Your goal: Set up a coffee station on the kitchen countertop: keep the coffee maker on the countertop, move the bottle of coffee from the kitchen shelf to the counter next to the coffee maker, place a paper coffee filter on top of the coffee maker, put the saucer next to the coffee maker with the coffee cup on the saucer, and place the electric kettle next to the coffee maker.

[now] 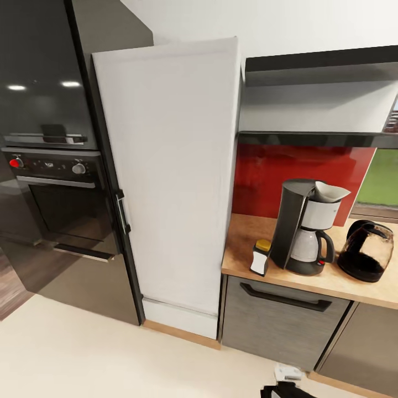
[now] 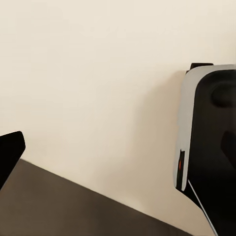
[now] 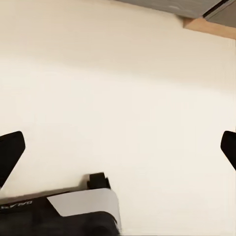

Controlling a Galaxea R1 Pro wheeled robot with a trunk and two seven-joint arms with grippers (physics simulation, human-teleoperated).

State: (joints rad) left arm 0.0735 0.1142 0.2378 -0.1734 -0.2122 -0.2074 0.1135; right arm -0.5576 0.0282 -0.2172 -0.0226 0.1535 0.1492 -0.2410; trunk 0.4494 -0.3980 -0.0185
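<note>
My right claw is hanging open above cream floor; left claw's state I cannot tell. Sitting on the kitchen countertop: bottle of coffee, coffee maker wearing the paper coffee filter, electric kettle.

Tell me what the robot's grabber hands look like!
The right gripper has flat black fingers with slanted tips, one at each edge of its wrist view. Below it sits a black body part with a pale grey panel and tiny white lettering.
</note>
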